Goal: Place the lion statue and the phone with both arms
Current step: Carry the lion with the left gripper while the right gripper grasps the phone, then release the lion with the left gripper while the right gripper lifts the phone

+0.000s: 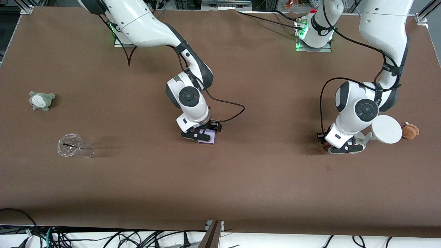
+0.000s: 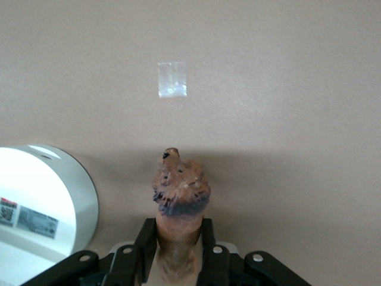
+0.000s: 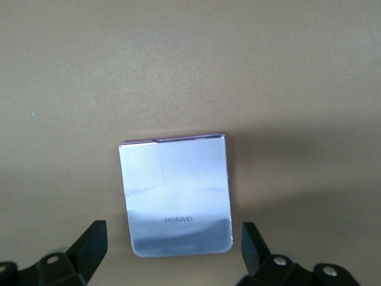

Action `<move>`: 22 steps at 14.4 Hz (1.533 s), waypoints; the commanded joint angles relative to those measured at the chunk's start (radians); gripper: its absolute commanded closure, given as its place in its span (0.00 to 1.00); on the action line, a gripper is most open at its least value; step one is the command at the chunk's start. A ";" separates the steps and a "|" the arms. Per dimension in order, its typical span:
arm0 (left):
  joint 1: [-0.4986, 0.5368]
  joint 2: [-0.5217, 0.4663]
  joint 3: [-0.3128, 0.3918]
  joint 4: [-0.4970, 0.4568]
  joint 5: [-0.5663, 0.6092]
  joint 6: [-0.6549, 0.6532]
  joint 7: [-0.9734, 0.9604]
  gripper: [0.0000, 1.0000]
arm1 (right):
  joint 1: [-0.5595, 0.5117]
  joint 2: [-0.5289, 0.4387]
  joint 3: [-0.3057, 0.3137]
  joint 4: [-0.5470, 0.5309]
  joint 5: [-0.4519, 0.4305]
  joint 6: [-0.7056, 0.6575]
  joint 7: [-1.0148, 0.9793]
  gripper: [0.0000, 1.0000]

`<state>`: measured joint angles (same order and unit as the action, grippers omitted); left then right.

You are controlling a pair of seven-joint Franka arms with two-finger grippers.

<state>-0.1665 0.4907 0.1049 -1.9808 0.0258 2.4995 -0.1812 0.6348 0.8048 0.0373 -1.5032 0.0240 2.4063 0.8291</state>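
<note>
Two hands are low over the brown surface. Right hand: fingers spread wide on either side of the phone, not touching it; the phone lies flat on the surface near the middle of the table. Left hand: fingers closed on the body of the lion statue, whose head projects past the fingertips, close to the surface. A white round-based stand is just beside this hand, with a brown plush toy touching it. One clear plastic cup stands upright toward the right arm's end; contents cannot be determined. A grey plush toy sits farther from the front camera than the cup.
</note>
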 commanded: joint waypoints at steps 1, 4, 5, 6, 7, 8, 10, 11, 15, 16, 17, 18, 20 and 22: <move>0.047 0.011 -0.011 -0.007 0.020 0.057 0.072 1.00 | 0.005 0.031 -0.005 0.018 -0.004 0.040 0.010 0.00; 0.062 0.028 -0.014 -0.007 0.013 0.071 0.089 1.00 | 0.005 0.045 -0.005 0.018 -0.025 0.053 0.012 0.00; 0.061 0.028 -0.014 -0.009 0.009 0.071 0.089 1.00 | 0.005 0.048 -0.005 0.018 -0.030 0.059 0.010 0.00; 0.062 0.028 -0.022 -0.009 0.006 0.070 0.088 1.00 | 0.005 0.053 -0.005 0.018 -0.030 0.063 0.010 0.00; 0.062 0.026 -0.028 -0.009 0.006 0.070 0.088 1.00 | 0.005 0.054 -0.005 0.018 -0.030 0.065 0.010 0.00; 0.061 0.026 -0.030 -0.007 0.006 0.070 0.088 1.00 | 0.005 0.056 -0.007 0.018 -0.032 0.065 0.012 0.00; 0.061 0.025 -0.057 -0.006 0.006 0.070 0.089 1.00 | 0.005 0.059 -0.007 0.018 -0.032 0.065 0.010 0.00; 0.062 0.025 -0.059 -0.006 0.006 0.071 0.089 1.00 | 0.005 0.062 -0.007 0.018 -0.032 0.065 0.012 0.00; 0.064 0.025 -0.080 -0.006 0.008 0.075 0.091 1.00 | 0.003 0.062 -0.007 0.020 -0.030 0.066 0.004 0.59; 0.064 0.025 -0.080 -0.006 0.008 0.075 0.091 1.00 | 0.002 0.060 -0.008 0.023 -0.030 0.067 -0.001 0.59; 0.064 0.025 -0.080 -0.006 0.008 0.075 0.091 1.00 | -0.004 0.050 -0.010 0.023 -0.030 0.060 -0.010 0.59; 0.065 0.026 -0.080 -0.006 0.008 0.078 0.092 1.00 | -0.017 0.031 -0.011 0.023 -0.030 0.050 -0.018 0.59; 0.068 0.029 -0.080 -0.006 0.006 0.078 0.108 0.82 | -0.053 0.002 -0.010 0.023 -0.027 0.008 -0.066 0.59; 0.073 0.031 -0.080 -0.006 0.005 0.078 0.112 0.00 | -0.102 -0.027 -0.011 0.024 -0.023 -0.080 -0.170 0.59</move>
<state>-0.1141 0.5218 0.0354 -1.9827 0.0259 2.5671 -0.0971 0.5891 0.8284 0.0153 -1.4723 0.0075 2.4140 0.7516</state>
